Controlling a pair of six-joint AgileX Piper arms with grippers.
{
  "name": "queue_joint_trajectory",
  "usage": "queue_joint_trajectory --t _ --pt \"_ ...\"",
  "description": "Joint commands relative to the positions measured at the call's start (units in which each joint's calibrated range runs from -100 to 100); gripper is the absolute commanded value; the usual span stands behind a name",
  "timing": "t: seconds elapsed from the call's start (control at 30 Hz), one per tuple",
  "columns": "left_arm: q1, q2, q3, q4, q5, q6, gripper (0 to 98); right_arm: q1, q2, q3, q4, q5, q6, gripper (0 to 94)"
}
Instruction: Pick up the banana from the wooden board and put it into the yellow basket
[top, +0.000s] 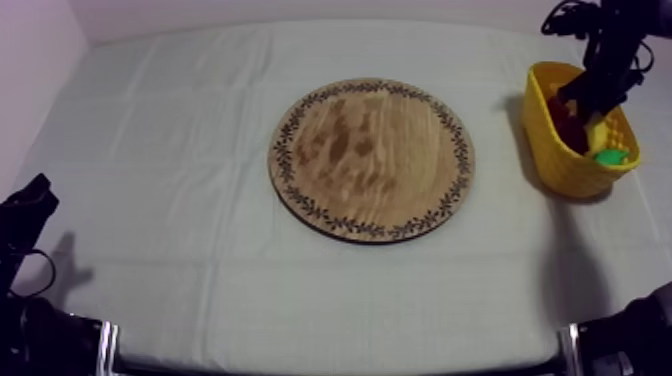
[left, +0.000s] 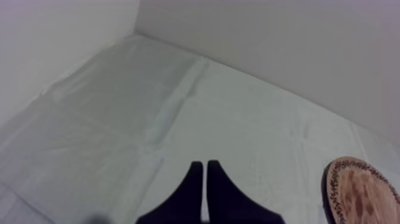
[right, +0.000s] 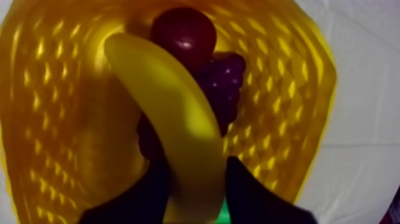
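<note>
Nearly done! The board (top: 371, 158) at mid-frame is bare, and your right gripper (right: 195, 179) is down in the basket (top: 555, 150) at the upper right, opening around the banana (right: 172, 125). All that's left, I'd say: finish letting go and lift clear. Inside with it: grapes (right: 229, 83) and a small red fruit (right: 183, 33). Your left gripper (top: 28, 205), lower left, has its fingers together on nothing.

The surface (top: 200, 250) lies under a grey-white cloth (top: 180, 120) marked with fold creases running lengthwise and across — a faint grid. Plain pale walls close it in: the back wall (top: 300, 10) along the far edge and a side wall (top: 35, 70) at the left, meeting in a corner — the light soft and even.
</note>
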Motion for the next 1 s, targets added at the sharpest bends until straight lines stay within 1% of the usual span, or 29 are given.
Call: queue_joint_trajectory --t 0.0,0.1,0.23,0.37,0.53,0.67,0.73,0.87,0.97 --pt "0.0 0.0 0.0 -0.02 0.0 0.0 0.1 -0.1 0.2 0.1 0.1 -0.1 0.0 48.4" --pt "0.0 0.0 0.0 -0.02 0.0 0.0 0.1 -0.3 0.3 0.3 0.3 -0.4 -0.5 60.7" --pt "0.0 0.0 0.0 -0.02 0.0 0.0 0.1 -0.7 -0.1 0.5 0.5 -0.7 -1.1 70.9" --pt "0.0 0.0 0.0 -0.02 0.0 0.0 0.1 -1.0 -1.4 0.7 0.1 -0.6 -1.1 75.4" --pt "0.0 0.0 0.0 -0.02 0.0 0.0 0.1 -1.3 -5.1 0.6 -1.8 -0.5 0.2 78.2" --pt "0.0 0.0 0.0 -0.02 0.0 0.0 0.1 -1.4 -10.3 2.0 -3.4 -2.4 1.1 76.6" --pt "0.0 0.0 0.0 -0.02 0.0 0.0 0.1 -1.7 -13.6 4.3 -3.6 -4.6 1.0 72.1" --pt "0.0 0.0 0.0 -0.02 0.0 0.0 0.1 -3.0 -21.0 11.4 -2.9 -10.0 -0.7 64.3" --pt "0.0 0.0 0.0 -0.02 0.0 0.0 0.1 -4.0 -26.7 16.5 -3.6 -13.0 -0.6 57.6"
